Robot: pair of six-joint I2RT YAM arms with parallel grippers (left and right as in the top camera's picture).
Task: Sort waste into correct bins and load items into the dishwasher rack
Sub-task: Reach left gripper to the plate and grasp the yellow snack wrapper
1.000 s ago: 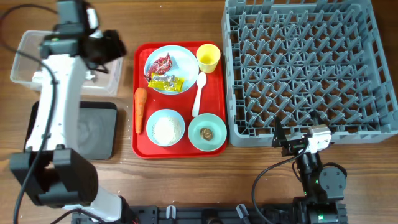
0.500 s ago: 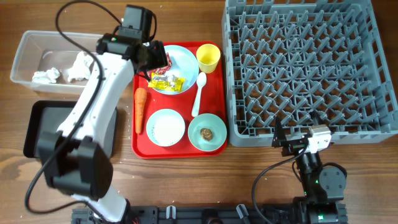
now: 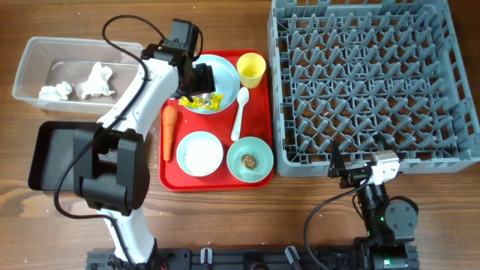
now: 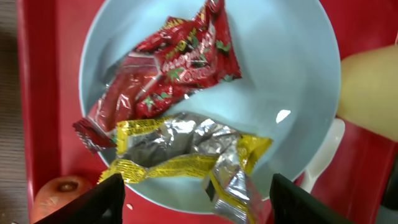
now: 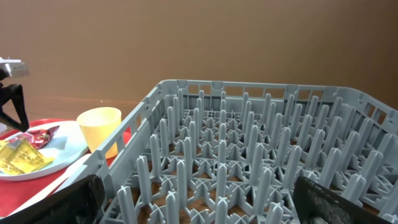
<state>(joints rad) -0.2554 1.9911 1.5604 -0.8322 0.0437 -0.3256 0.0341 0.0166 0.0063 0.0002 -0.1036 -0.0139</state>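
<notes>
Waste sorting under way: the left gripper (image 4: pixel 202 202) hangs over the plate (image 3: pixel 225 73) at the top of the red tray (image 3: pixel 229 150), its fingers (image 4: pixel 106 200) spread wide and holding nothing; the yellow wrapper (image 4: pixel 186 149) lies between them, and the red wrapper (image 4: pixel 177 65) sits just above it in the wrist view; crumpled tissue (image 3: pixel 94 79) already lies in the clear tub (image 3: pixel 127 52) at upper left, so the step in hand appears to be clearing the wrappers off the plate; the next move likely calls for a descent onto the yellow wrapper, a pinch on its crinkled foil without catching the plate, then a carry to a bin; the carrot (image 3: pixel 169 131), rice bowl (image 3: pixel 200 154), mint bowl (image 3: pixel 262 169), cup (image 3: pixel 251 69) and spoon (image 3: pixel 240 112) wait on the red tray, beside the black tray (image 3: pixel 52 154) at left; the rack (image 3: pixel 367 75) at upper right holds no dishes yet; the right gripper (image 5: pixel 208 208) sits at the rack's lower edge, fingers wide apart and empty; the surface (image 3: pixel 225 217) is brown wood grain with cables (image 3: pixel 322 210) trailing at the bottom; a plain brown wall (image 5: pixel 186 43) rises behind the rack.
</notes>
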